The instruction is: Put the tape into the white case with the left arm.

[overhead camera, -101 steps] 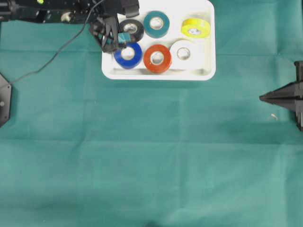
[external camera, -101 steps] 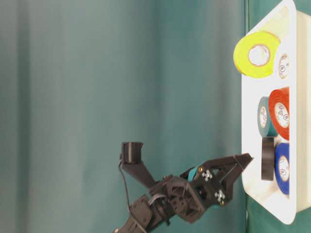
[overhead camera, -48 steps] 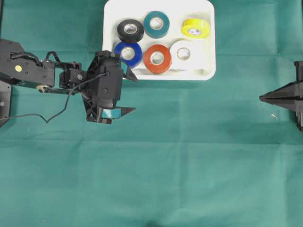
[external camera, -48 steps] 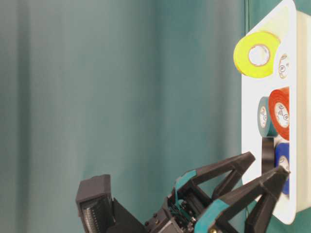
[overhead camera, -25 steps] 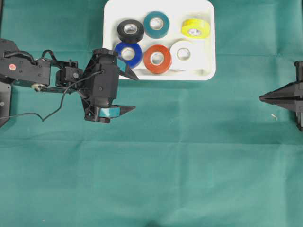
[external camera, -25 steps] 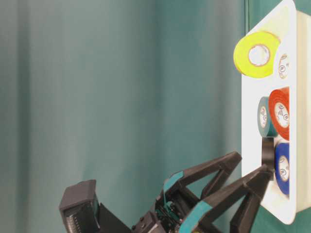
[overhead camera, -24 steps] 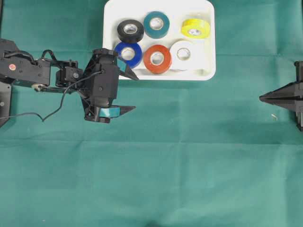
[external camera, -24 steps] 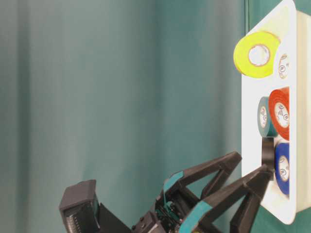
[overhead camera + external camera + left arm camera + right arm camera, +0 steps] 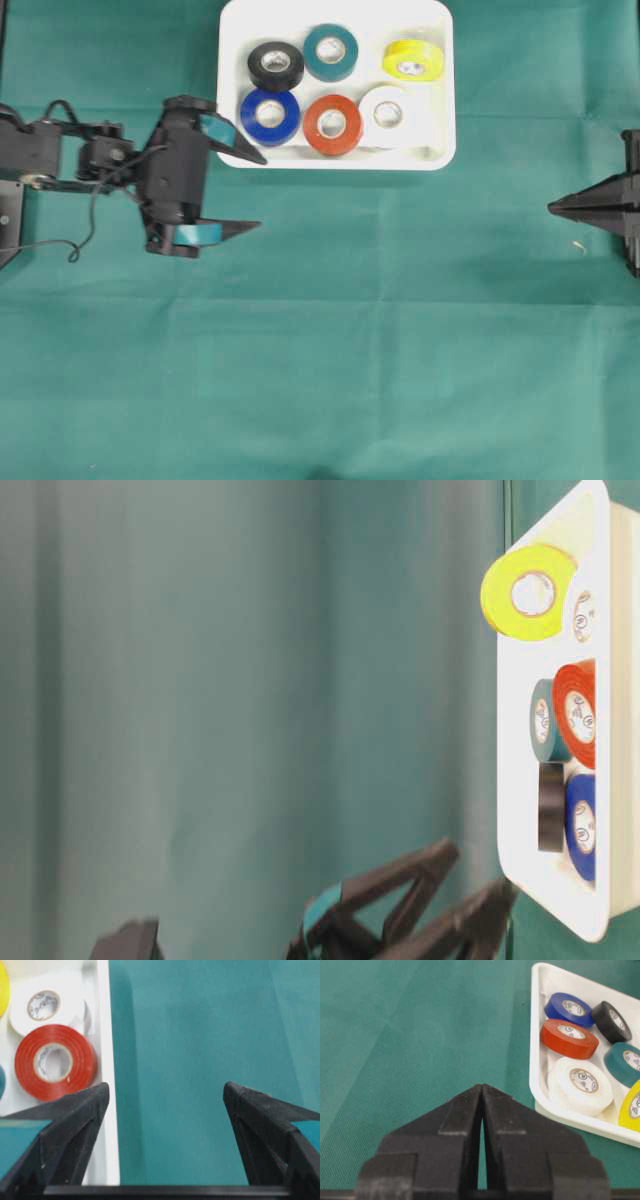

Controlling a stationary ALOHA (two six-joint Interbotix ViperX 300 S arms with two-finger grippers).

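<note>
The white case (image 9: 335, 162) sits at the top middle of the green cloth. Several tape rolls lie inside it: black (image 9: 276, 66), teal (image 9: 331, 51), yellow (image 9: 413, 59), blue (image 9: 269, 115), red (image 9: 332, 123) and white (image 9: 390, 113). My left gripper (image 9: 262, 192) hangs just left of the case's near-left corner, open wide and holding nothing. In the left wrist view its jaws (image 9: 165, 1090) frame bare cloth, with the case rim (image 9: 107, 1060) and red roll (image 9: 55, 1062) beside the left finger. My right gripper (image 9: 555, 207) rests shut at the right edge.
Green cloth covers the whole table. The left arm's black cable (image 9: 60, 250) hangs in a loop above the cloth at the far left. From the right wrist view the case (image 9: 535, 1060) lies ahead and to the right of the shut fingers (image 9: 482, 1087).
My left gripper has drawn back, away from the case, staying open and empty. The rolls and the right arm have not moved.
</note>
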